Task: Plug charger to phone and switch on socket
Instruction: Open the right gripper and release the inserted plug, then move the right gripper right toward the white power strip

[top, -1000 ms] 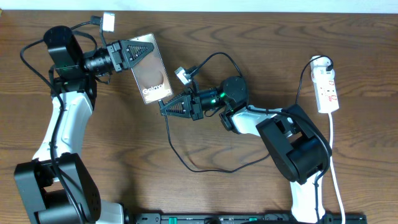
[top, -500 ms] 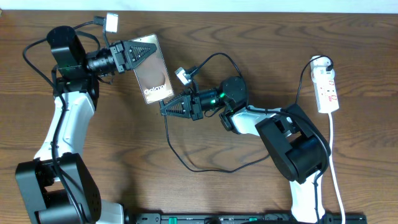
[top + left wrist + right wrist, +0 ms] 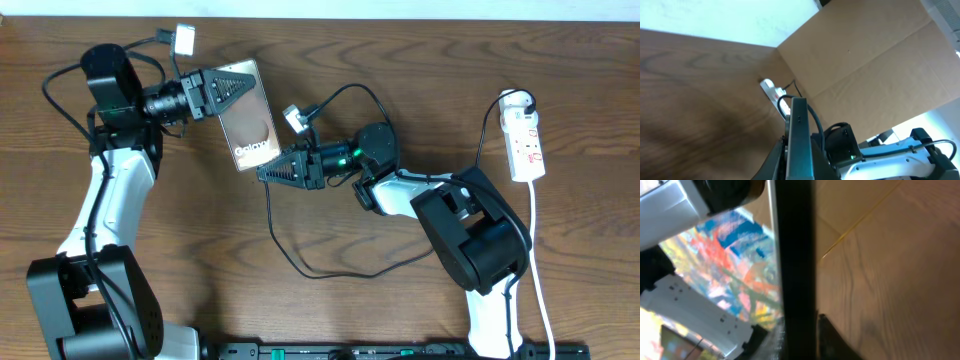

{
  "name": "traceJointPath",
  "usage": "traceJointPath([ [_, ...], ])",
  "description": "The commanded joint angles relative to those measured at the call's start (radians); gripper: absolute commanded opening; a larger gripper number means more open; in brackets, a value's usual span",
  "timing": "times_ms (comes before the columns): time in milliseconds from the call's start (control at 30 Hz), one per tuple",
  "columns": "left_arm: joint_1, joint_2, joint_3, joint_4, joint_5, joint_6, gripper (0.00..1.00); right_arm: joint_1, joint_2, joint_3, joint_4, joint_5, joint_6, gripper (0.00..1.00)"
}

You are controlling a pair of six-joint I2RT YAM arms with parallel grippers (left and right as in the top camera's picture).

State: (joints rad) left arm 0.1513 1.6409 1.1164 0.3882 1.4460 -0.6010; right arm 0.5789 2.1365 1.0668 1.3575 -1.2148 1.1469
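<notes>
My left gripper (image 3: 235,85) is shut on the phone (image 3: 252,125) and holds it above the table, with one finger over the screen. In the left wrist view the phone (image 3: 799,140) shows edge-on between the fingers of the left gripper (image 3: 799,162). My right gripper (image 3: 265,172) sits at the phone's near end. In the right wrist view the right gripper (image 3: 792,330) has its jaws a little apart on either side of the dark phone edge (image 3: 795,255). The charger cable (image 3: 300,268) loops from there across the table. Its plug tip is hidden. The socket (image 3: 527,145) lies at the far right.
The socket's white lead (image 3: 537,270) runs down the right edge. The right arm's black elbow (image 3: 480,240) stands beside the cable loop. A small white wrist camera sits near the phone. A cardboard wall (image 3: 865,65) stands behind the socket (image 3: 771,90).
The left gripper has carried the phone slightly right and toward the near side. The right gripper has stayed at the phone's near end.
</notes>
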Motion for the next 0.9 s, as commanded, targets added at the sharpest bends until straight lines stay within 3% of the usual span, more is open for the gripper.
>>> traceJointPath([
  [0, -0.006, 0.0, -0.007, 0.002, 0.056, 0.0, 0.07, -0.009, -0.005, 0.016, 0.004, 0.064, -0.007, 0.33],
  [200, 0.019, 0.0, -0.006, 0.002, 0.056, 0.003, 0.08, -0.009, -0.005, 0.016, 0.004, 0.06, -0.007, 0.7],
  [400, 0.038, 0.0, -0.006, 0.002, 0.056, 0.003, 0.07, -0.009, -0.005, 0.016, 0.004, 0.06, -0.007, 0.8],
  [567, 0.057, 0.0, -0.006, 0.002, 0.057, 0.003, 0.07, -0.012, -0.005, 0.016, 0.004, 0.06, -0.007, 0.98],
  [867, 0.134, 0.0, -0.006, -0.003, 0.061, 0.002, 0.07, -0.061, -0.005, 0.016, 0.002, 0.024, -0.007, 0.99],
])
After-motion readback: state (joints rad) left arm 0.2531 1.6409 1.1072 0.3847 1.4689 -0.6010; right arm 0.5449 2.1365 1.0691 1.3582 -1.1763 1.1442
